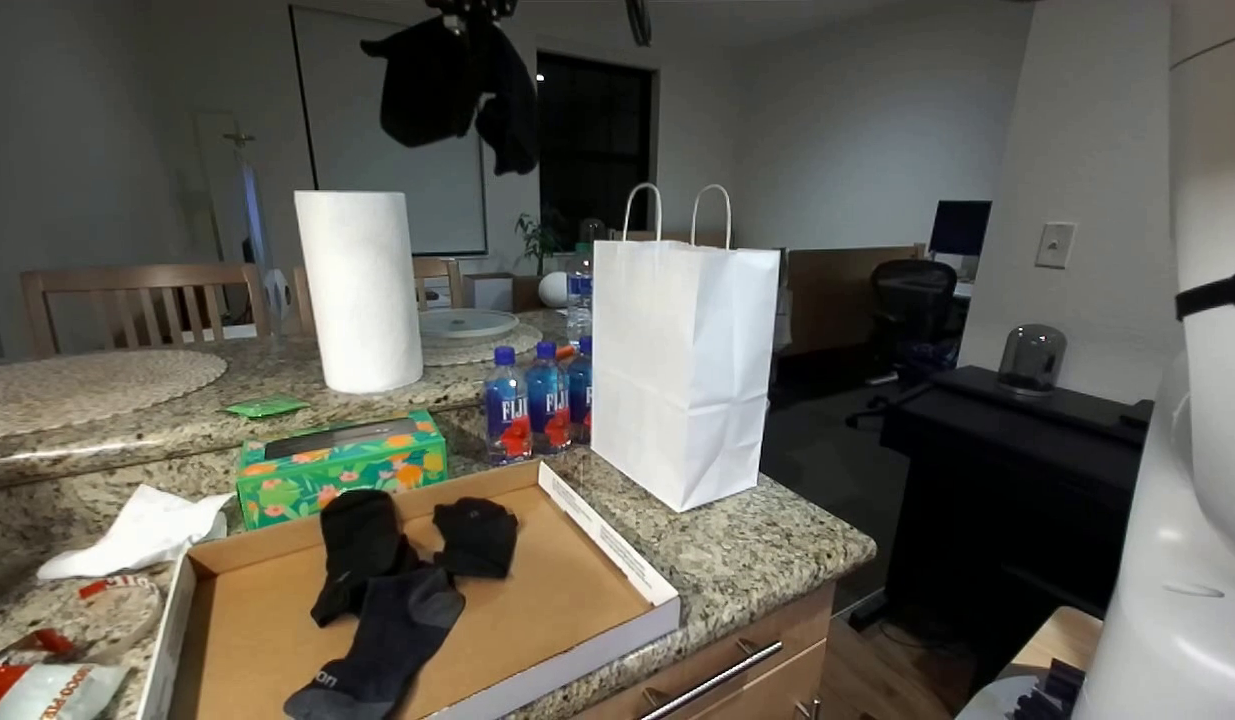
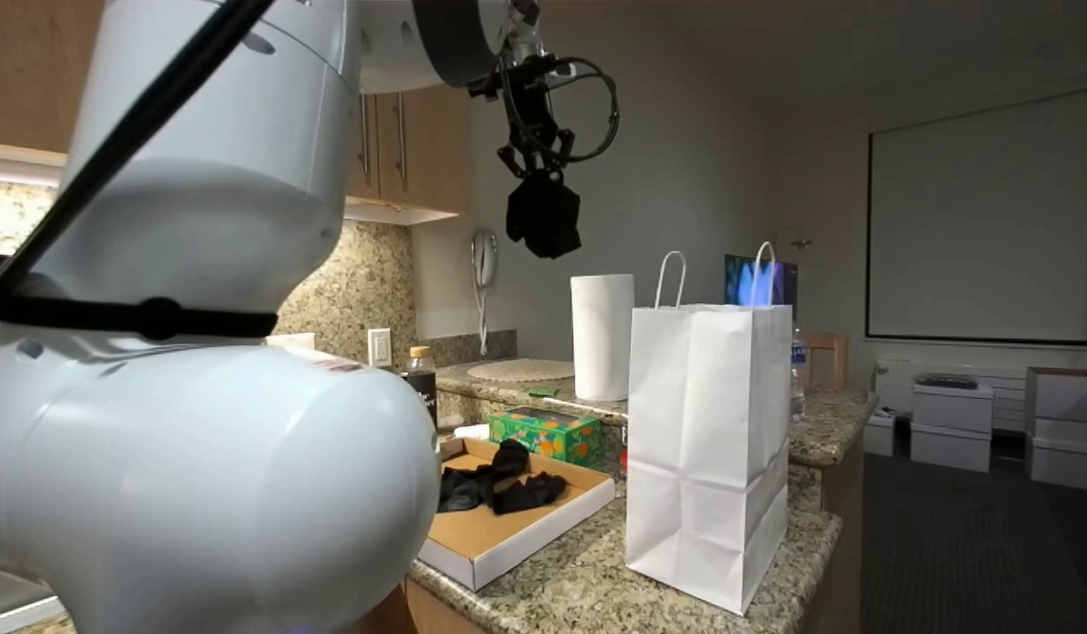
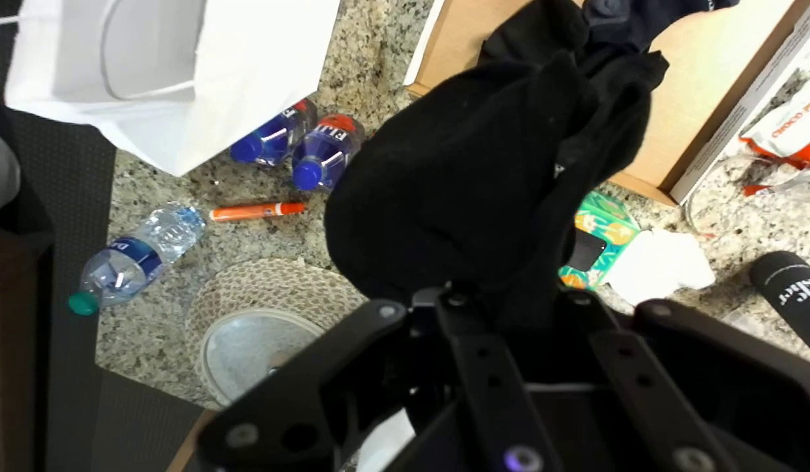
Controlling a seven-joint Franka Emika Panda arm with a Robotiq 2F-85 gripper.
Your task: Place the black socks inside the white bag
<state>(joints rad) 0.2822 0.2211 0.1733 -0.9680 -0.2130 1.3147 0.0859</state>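
Observation:
My gripper (image 1: 474, 12) is high above the counter, shut on a limp black sock (image 1: 427, 90) that hangs in dark folds. The gripper also shows in an exterior view (image 2: 536, 165) and the wrist view (image 3: 517, 300), where the held sock (image 3: 457, 183) hides the fingertips. Several black socks (image 1: 362, 550) lie heaped in the shallow cardboard tray (image 1: 567, 600). The white bag (image 1: 642, 340) stands upright on the counter beside the tray, both loop handles up. In the wrist view the bag (image 3: 267, 59) is at upper left with its opening visible, apart from the held sock.
Several Fiji bottles (image 1: 507, 410) stand behind the bag. A tall paper towel roll (image 1: 362, 290) stands on the raised ledge. A green floral tissue box (image 1: 342, 465) is behind the tray. A clear bottle (image 3: 136, 259) and an orange marker (image 3: 254, 211) show in the wrist view.

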